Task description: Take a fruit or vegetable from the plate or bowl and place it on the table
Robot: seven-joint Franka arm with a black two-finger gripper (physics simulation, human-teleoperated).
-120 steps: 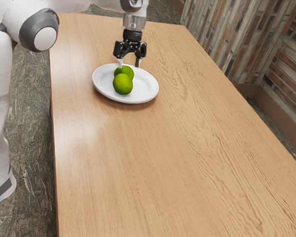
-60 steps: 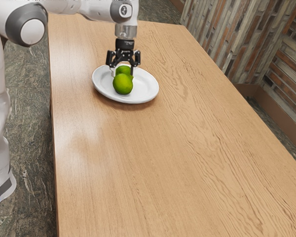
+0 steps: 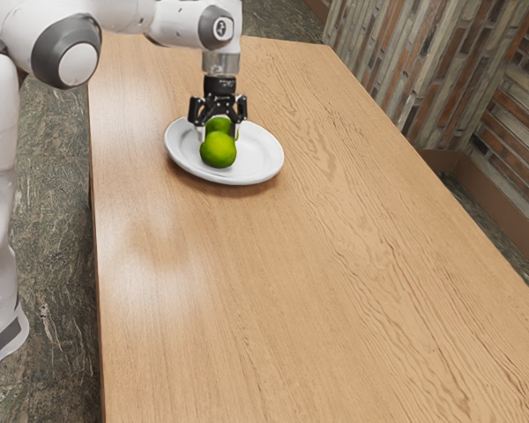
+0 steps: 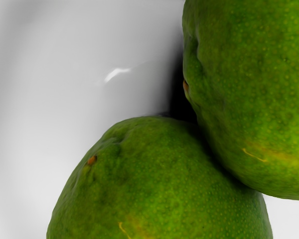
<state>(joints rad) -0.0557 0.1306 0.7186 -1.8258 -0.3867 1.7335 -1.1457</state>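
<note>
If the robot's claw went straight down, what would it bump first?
Probably the farther green fruit, right under the gripper. The nearer green fruit hides part of it, so depth is unclear; the plate might come first.

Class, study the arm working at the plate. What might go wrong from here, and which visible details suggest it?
The gripper is down at the farther green fruit, which sits close against the nearer green fruit, so lifting may roll that neighbour across the plate. Both fruits are rounded, so an off-centre grip might slip.
</note>
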